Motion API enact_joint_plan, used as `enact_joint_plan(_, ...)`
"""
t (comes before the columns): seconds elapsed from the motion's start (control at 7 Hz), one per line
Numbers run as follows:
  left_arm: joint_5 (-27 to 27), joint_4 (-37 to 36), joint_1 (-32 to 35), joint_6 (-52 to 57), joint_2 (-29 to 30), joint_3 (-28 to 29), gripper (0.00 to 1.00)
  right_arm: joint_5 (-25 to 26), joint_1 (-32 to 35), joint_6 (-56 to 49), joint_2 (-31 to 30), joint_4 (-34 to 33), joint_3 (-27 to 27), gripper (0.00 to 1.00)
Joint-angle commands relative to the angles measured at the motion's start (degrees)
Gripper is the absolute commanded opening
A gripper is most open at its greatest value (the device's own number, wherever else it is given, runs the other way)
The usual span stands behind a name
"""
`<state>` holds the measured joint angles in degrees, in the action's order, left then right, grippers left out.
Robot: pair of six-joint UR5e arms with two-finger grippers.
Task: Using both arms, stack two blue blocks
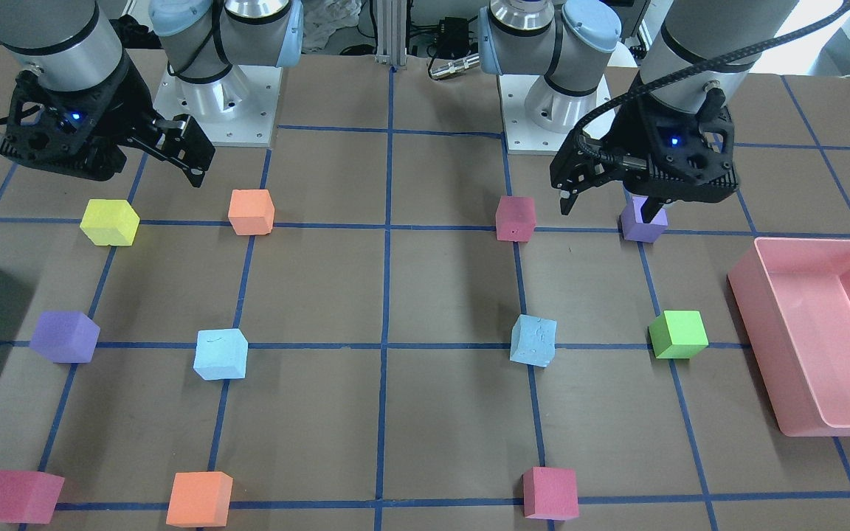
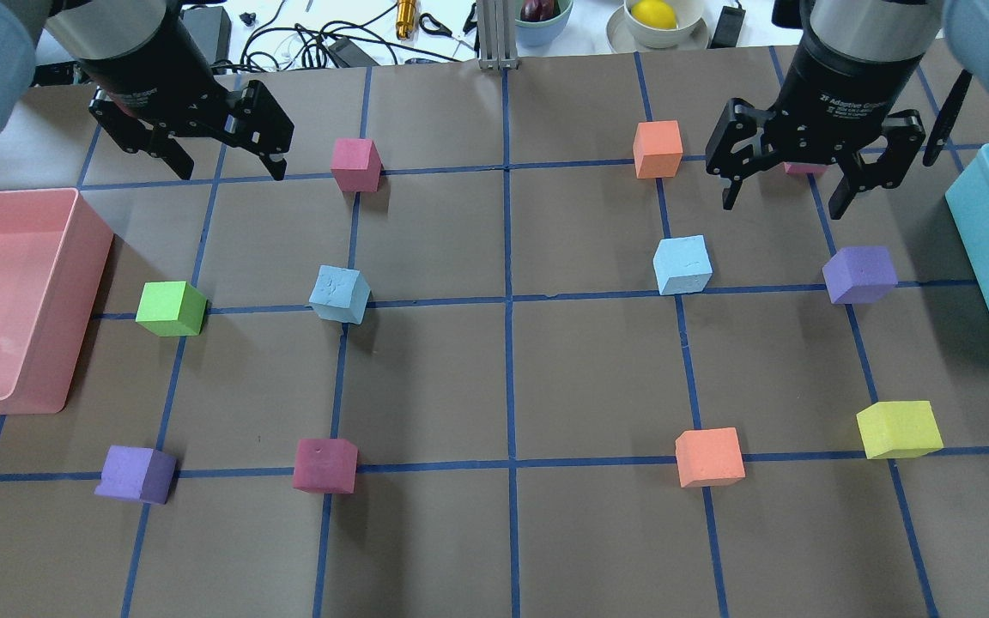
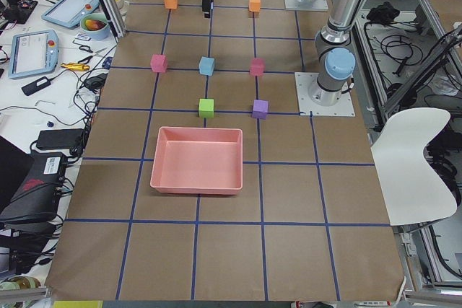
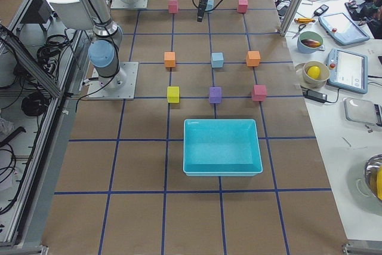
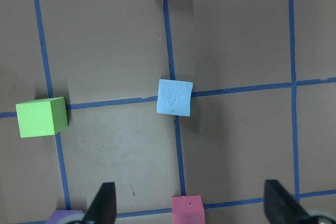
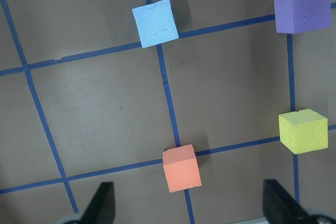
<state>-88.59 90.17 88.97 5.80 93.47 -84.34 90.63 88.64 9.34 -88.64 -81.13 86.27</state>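
Observation:
Two pale blue blocks lie apart on the brown gridded table. One point(image 2: 340, 294) is on my left side and also shows in the left wrist view point(image 5: 175, 97). The other point(image 2: 682, 265) is on my right side and also shows in the right wrist view point(image 6: 155, 23). My left gripper point(image 2: 227, 167) hangs high above the table, open and empty; in its wrist view point(image 5: 191, 208) the block lies well ahead of the fingers. My right gripper point(image 2: 782, 204) is also high, open and empty, with its block far ahead in its wrist view point(image 6: 190, 205).
A pink bin point(image 2: 74, 343) stands at the left edge and a teal bin point(image 2: 979, 223) at the right edge. Green point(image 2: 171, 308), purple point(image 2: 859, 275), yellow point(image 2: 898, 429), orange point(image 2: 709, 457) and pink point(image 2: 324, 465) cubes are scattered on grid crossings around the blue blocks.

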Motion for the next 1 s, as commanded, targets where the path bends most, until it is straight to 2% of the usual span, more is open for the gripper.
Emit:
enact_joint_plan(0.0, 0.0, 0.0, 0.1, 0.0, 0.0, -0.1, 1.0, 0.1, 0.1, 0.0, 0.0, -0.1, 0.0, 1.0)
enact_joint_plan(0.86, 0.0, -0.1, 0.1, 0.0, 0.0, 0.0, 1.0, -0.5, 0.2, -0.3, 0.2, -0.2, 0.1, 1.0)
